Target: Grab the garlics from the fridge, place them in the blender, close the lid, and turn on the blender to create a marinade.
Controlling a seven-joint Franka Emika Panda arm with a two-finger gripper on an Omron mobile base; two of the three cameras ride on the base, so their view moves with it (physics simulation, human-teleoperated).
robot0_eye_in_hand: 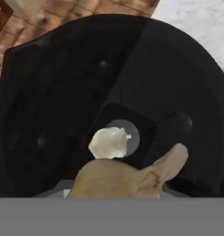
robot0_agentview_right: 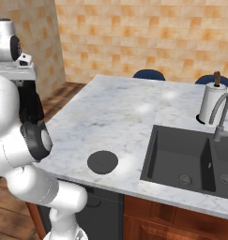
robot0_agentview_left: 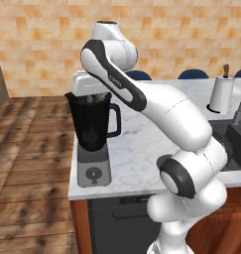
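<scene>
The blender point(robot0_agentview_left: 93, 128) stands at the counter's left front corner, a black jar on a grey base with a round knob point(robot0_agentview_left: 93, 173). My gripper point(robot0_agentview_left: 95, 95) hangs right over the open jar mouth, shut on a tan garlic point(robot0_eye_in_hand: 127, 177) that covers the fingertips in the hand view. A second, whitish garlic point(robot0_eye_in_hand: 109, 143) lies on the jar's bottom over the blade hub. The lid point(robot0_agentview_right: 102, 162), a flat dark disc, rests on the marble near the counter's front edge, apart from the jar. The fridge is out of view.
A dark sink point(robot0_agentview_right: 190, 159) with a grey faucet point(robot0_agentview_right: 222, 117) is set into the counter's right side. A paper towel roll point(robot0_agentview_left: 222, 94) stands behind it. Blue chair backs point(robot0_agentview_left: 138, 75) show beyond the far edge. Wooden floor point(robot0_agentview_left: 28, 149) lies left of the counter.
</scene>
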